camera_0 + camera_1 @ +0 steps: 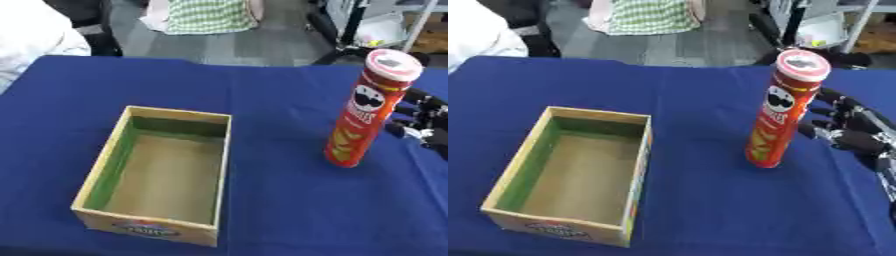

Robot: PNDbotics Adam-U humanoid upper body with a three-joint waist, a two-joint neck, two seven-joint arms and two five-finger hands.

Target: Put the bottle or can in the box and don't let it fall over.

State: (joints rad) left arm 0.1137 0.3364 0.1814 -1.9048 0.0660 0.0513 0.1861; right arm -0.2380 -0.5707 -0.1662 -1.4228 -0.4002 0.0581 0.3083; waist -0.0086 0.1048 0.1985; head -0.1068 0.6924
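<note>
A tall red Pringles can (783, 107) with a white lid stands upright on the blue tablecloth, right of centre. My right hand (846, 125) is just to its right, fingers relaxed and spread toward the can, a small gap between fingertips and can. An open-topped cardboard box (166, 170) with a green inner wall and nothing inside sits to the left of the can, about a can's height away. My left hand shows in neither view.
The blue-covered table (289, 210) fills most of both views. Beyond its far edge are a person's white sleeve (31, 35) at upper left, a green-striped cloth (206, 15) and metal stands (815, 25) on the floor.
</note>
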